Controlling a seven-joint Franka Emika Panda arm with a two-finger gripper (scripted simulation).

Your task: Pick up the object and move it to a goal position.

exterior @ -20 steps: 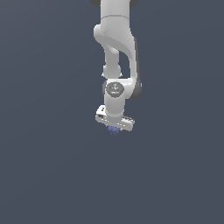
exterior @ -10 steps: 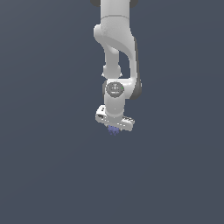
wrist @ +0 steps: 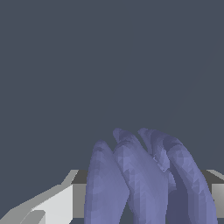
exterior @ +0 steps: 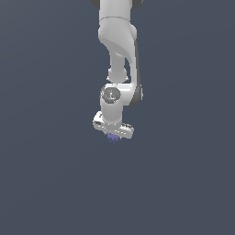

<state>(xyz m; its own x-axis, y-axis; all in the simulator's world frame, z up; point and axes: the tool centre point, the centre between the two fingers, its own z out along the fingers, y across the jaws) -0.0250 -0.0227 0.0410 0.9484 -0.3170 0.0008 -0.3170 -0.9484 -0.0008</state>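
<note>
overhead, flat dark grey ground [exterior: 46,183] fills both views; the white arm [exterior: 118,50] hangs down, gripper [exterior: 113,137] clenched around the blue-violet lump [wrist: 144,179].

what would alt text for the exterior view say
A white robot arm hangs down from the top of the frame against a plain dark grey background, its gripper pointing downward. A tiny blue-violet ridged lump peeks out just beneath the gripper; whether the fingers clamp it is not visible here.
</note>
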